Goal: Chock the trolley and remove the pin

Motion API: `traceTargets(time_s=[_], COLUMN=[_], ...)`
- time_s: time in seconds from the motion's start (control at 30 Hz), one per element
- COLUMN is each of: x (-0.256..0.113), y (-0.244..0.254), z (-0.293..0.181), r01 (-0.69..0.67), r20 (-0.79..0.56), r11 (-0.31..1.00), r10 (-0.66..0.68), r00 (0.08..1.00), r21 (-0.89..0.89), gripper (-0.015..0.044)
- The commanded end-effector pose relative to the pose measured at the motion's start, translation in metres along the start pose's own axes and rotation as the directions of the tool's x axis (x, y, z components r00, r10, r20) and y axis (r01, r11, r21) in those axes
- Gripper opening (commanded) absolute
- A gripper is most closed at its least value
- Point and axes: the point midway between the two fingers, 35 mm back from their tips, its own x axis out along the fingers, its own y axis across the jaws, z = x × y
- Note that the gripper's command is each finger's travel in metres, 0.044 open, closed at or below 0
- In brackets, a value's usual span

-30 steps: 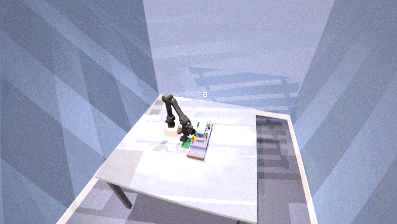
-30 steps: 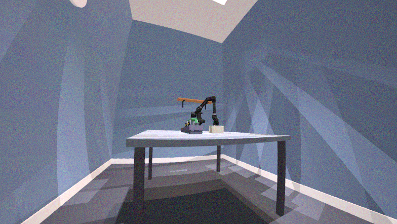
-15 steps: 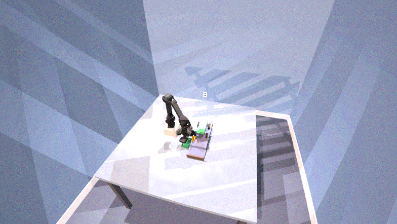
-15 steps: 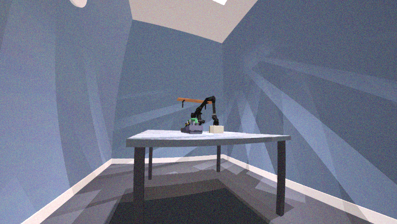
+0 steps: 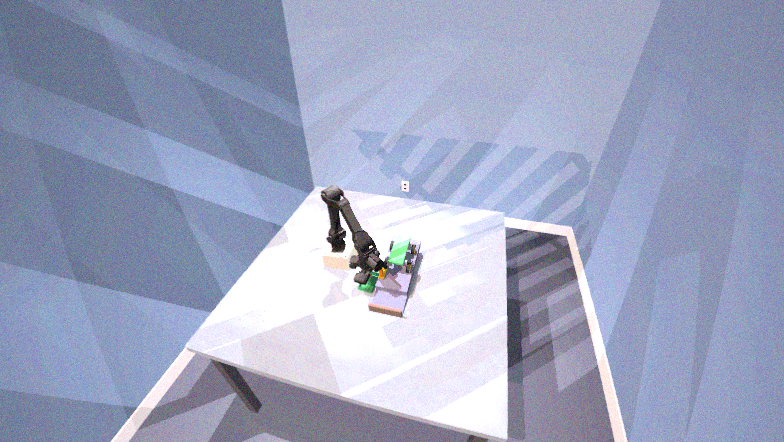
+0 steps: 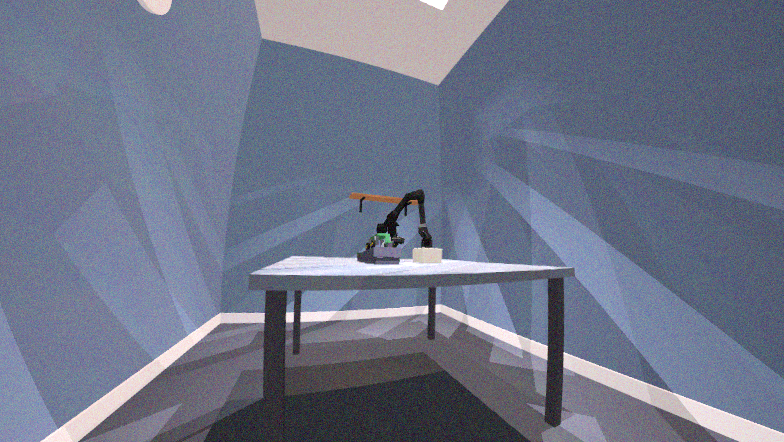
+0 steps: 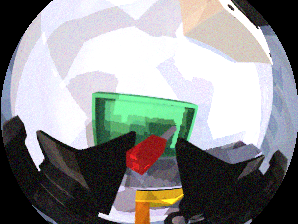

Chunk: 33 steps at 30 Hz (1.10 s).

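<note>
My gripper [image 5: 371, 272] [image 7: 156, 139] is open above the green tray [image 5: 364, 287] [image 7: 96, 117]. The stop pin's red head [image 7: 142, 159] shows between the spread fingertips, touching neither as far as I can see. Its grey shaft [image 7: 171, 132] slants over the tray's interior. Whether the pin rests in the tray or leans on its edge, I cannot tell. The trolley [image 5: 399, 251] [image 6: 383, 237] with its green top stands on the ramp [image 5: 390, 299] [image 6: 388, 252]. The yellow chock [image 7: 167, 196] with its orange handle [image 5: 382, 272] [image 7: 142, 212] is on the ramp near the trolley; contact with a wheel is hidden.
The arm's pale base block [image 5: 336, 260] [image 6: 427, 255] stands beside the tray. The ramp, with a brown end face [image 5: 385, 310], runs alongside the tray, close to the fingers. The chock's handle stands up close by the gripper.
</note>
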Motion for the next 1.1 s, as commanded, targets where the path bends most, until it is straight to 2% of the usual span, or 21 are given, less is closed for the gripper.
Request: traceTargets(time_s=[0.0,1.07], x=[0.001,0.009], y=[0.003,0.017], z=[0.000,-0.001], r01=[-0.003,-0.004], r20=[0.000,0.001], r11=[1.000,1.000], r10=[0.003,0.004], r00=[1.000,1.000], r21=[-0.004,-0.004], gripper=[0.0190,0.0190])
